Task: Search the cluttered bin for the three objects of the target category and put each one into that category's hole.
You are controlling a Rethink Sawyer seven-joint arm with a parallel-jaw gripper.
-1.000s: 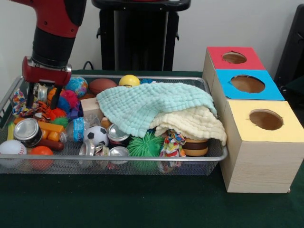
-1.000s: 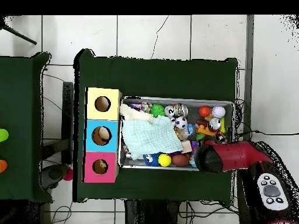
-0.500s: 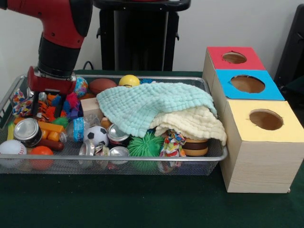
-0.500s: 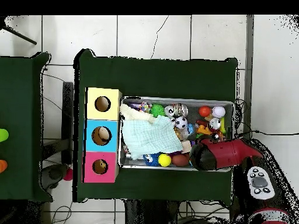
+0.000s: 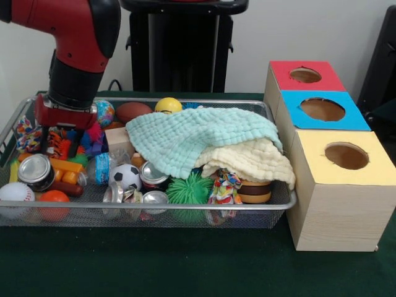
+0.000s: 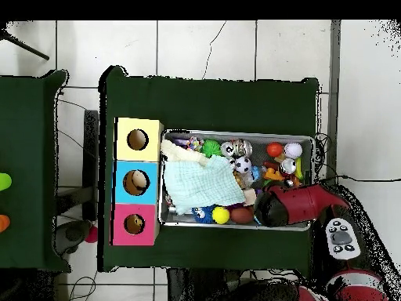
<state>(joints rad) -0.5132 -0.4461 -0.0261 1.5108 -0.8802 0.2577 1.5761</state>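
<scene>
hovering over bin [image 5: 185,207] left end | jaws [image 5: 60,145] among toys [image 5: 68,148]

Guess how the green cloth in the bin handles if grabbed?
Likely floppy: the green cloth lies draped in soft folds over a cream cloth and toys. Probably light, so it should lift easily. It spreads across much of the bin, so pulling one edge may drag or uncover items beneath.
</scene>
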